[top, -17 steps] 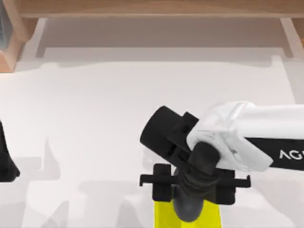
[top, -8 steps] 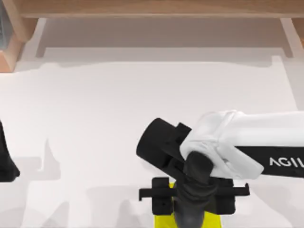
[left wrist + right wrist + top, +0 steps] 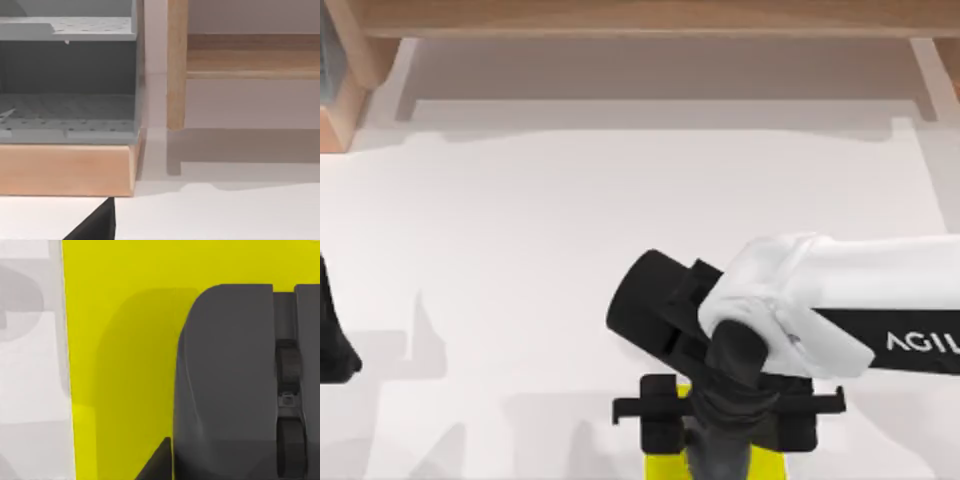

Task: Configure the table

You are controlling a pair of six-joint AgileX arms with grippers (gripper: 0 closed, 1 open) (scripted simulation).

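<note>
Having sunk over the yellow pad point(image 3: 120, 340) at the table's point(image 3: 620, 200) near edge, the right gripper point(image 3: 725, 415) pauses on a grey mouse point(image 3: 225, 380), perhaps mid-placement; the left gripper point(image 3: 332, 345) idles well away from the pad, and neither grip can be told.

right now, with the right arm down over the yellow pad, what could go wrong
1. The dark grey mouse sits on the yellow pad, close under the right gripper; pressing lower could shove or pin it.
2. The pad lies at the near edge of the table, so a sideways nudge might slide it off.
3. The top view hides the jaws behind the wrist, so a misaligned grasp may go unnoticed.
</note>
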